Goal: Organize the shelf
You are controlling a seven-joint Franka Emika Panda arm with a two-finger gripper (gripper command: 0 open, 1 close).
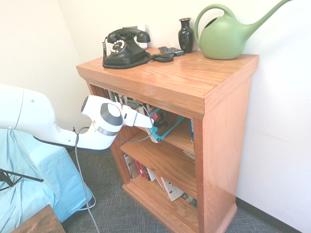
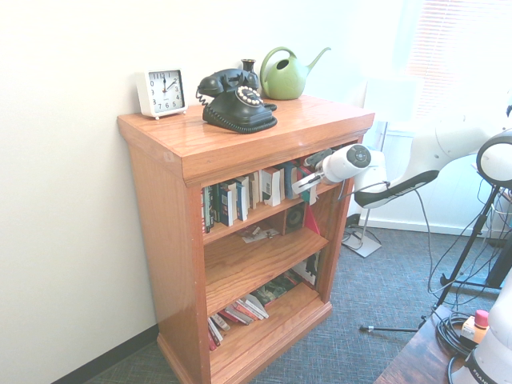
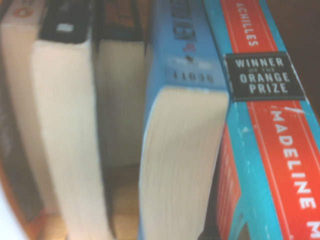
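You have the end effector [image 1: 149, 124] pressed together on what looks like the teal book [image 3: 287, 172], at the open front of the shelf [image 1: 224, 145]. The shelf stands upright, its upper bay holding a row of books. In the first exterior view the book shows tilted in that bay, and the wrist view has it right beside the blue book [image 3: 181, 165], spine towards you.

The step in hand looks like setting it into the row. Square it up with the blue book before you push, so its lower edge meets the board flat instead of catching on it. Go in slowly, straight towards the back, and watch the blue book: if it slides or twists, ease off and shift sideways a little. The black-spined book [image 3: 67, 125] beyond may shift too if you crowd the row.

Keep the wrist low, under the thick top's overhang. Let go only once the book bears on the board and leans on its neighbour; with a free side it could topple. Then back out straight.
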